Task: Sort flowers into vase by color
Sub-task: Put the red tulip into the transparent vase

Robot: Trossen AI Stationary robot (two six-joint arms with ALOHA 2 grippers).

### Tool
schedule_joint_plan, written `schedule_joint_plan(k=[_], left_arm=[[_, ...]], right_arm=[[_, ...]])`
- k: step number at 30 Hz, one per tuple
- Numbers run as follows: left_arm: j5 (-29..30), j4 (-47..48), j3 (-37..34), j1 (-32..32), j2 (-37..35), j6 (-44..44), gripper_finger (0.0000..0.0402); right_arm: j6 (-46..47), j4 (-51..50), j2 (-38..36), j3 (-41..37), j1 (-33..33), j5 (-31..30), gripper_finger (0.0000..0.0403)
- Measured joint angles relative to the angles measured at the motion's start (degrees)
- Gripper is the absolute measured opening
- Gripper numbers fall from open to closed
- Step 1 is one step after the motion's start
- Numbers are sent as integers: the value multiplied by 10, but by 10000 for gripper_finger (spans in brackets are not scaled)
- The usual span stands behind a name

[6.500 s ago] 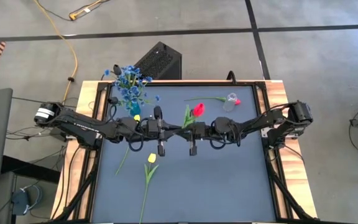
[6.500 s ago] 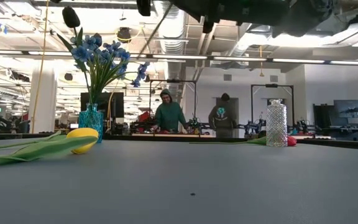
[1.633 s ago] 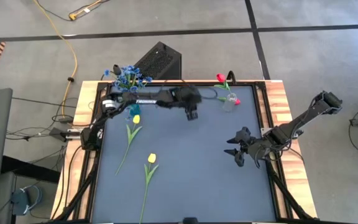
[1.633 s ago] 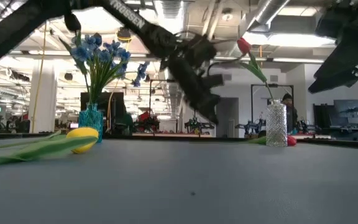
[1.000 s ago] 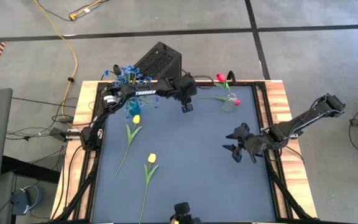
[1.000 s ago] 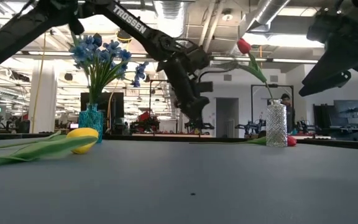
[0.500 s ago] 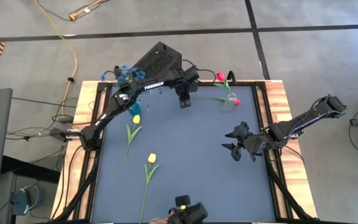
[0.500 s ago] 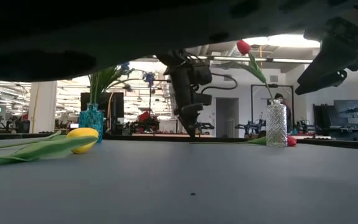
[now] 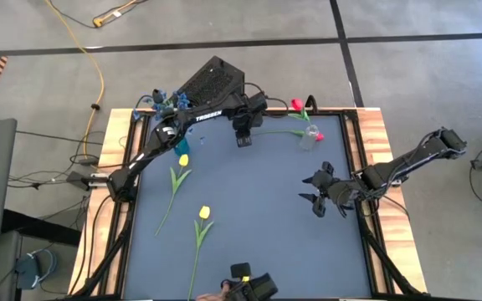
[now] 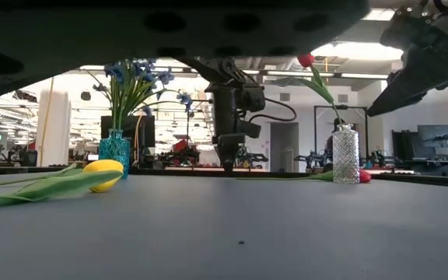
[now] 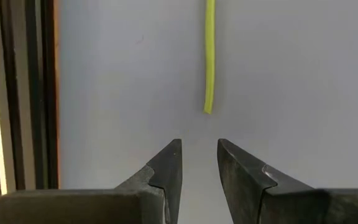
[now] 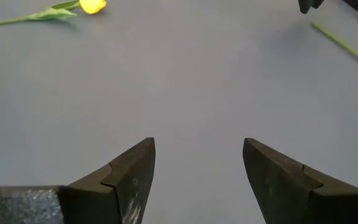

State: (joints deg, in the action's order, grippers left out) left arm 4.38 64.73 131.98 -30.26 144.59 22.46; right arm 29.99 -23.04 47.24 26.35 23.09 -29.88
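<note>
My left gripper (image 9: 243, 139) hangs over the far side of the table (image 9: 258, 226), pointing down, its fingers (image 11: 169, 165) parted by only a narrow gap and holding nothing. Through my left wrist camera the cut end of a green stem (image 11: 209, 56) lies on the mat just ahead of the fingertips, apart from them. That stem belongs to a red tulip lying flat (image 9: 291, 132), whose bloom rests beside the foot of the clear glass vase (image 9: 310, 136) near the far right corner. A second red tulip (image 9: 296, 104) stands in that vase, leaning away from it. To the other side of my left gripper, at the far left corner, the blue blossoms (image 10: 134, 78) stand in a teal vase (image 10: 115, 151). Two yellow tulips lie flat on the left half of the mat: one (image 9: 183, 159) near the teal vase, the other (image 9: 204, 212) closer to the near edge. My right gripper (image 9: 317, 192) hovers over the right half of the table, well apart from every flower, its fingers (image 12: 132, 171) spread wide and empty. A hand holding a dark device (image 9: 249, 288) shows at the near edge.
</note>
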Motion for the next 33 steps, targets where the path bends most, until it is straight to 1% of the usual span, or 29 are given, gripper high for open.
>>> schedule_joint_plan(k=[2,5,7,10,14,17,20,23,28,30,33], left_arm=[[9,-1,1,0,0,-1,90],[-3,11,27,2,0,-20,90],[-11,-2,24,3,-18,-25,90],[-18,-26,22,10,-43,-20,90],[-69,-66,25,13,-76,-22,90],[-110,-105,27,12,-115,-40,90],[-128,-120,28,11,-149,-56,90],[-130,-138,26,13,-181,-69,90],[-132,-187,27,14,-254,-85,90],[-133,-193,27,14,-279,-92,90],[-141,-204,27,14,-318,-97,90]], right_arm=[[-2,0,0,0,-1,0,270],[-3,-2,0,3,-11,0,270],[-5,-15,0,14,-20,19,270],[-5,-64,-1,42,-36,50,270],[-1,-136,-1,91,-61,52,270],[2,-195,-1,131,-80,75,270],[4,-249,-1,175,-96,90,270],[-15,-262,-1,217,-116,78,270],[-40,-261,-1,286,-168,71,270],[-59,-259,-1,311,-188,50,270],[-93,-220,-8,334,-223,-7,270]])
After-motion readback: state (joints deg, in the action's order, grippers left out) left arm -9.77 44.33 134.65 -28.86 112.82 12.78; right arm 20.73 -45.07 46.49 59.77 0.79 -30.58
